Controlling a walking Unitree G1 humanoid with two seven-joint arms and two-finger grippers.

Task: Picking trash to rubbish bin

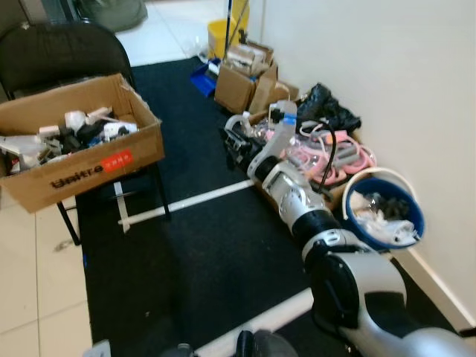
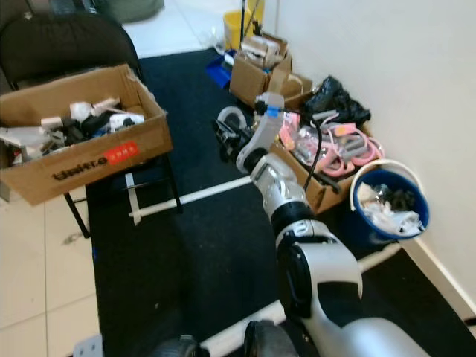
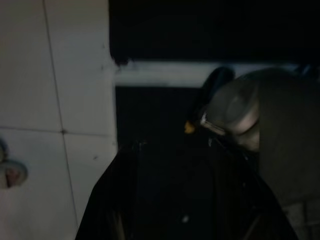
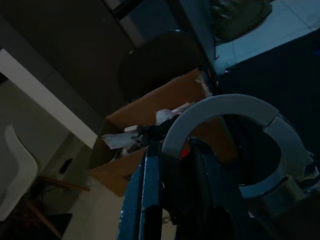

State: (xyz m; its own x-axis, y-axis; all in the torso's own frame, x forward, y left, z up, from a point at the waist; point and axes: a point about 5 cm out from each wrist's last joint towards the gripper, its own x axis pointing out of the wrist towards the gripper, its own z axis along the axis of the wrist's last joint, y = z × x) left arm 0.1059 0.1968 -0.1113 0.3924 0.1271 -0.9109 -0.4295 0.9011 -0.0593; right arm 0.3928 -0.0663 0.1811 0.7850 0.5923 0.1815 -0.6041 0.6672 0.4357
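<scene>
R gripper (image 4: 172, 150) is clamped on a white ring-shaped piece (image 4: 235, 145), a broken hoop w/ a gap on one side, fingers (image 4: 150, 190) pinching its rim. Risk: grip is thin and on the edge, so the ring could swivel or slip out during the swing, landing on the black mat (image 1: 193, 245); it could also snag the pink cables (image 1: 335, 156) beside the blue bin (image 1: 383, 212). R arm (image 1: 297, 197) is stretched fwd and low, gripper well left of the bin, over the mat. Bin sits by the wall, already part full. L arm hangs idle, fingers: can't tell
</scene>
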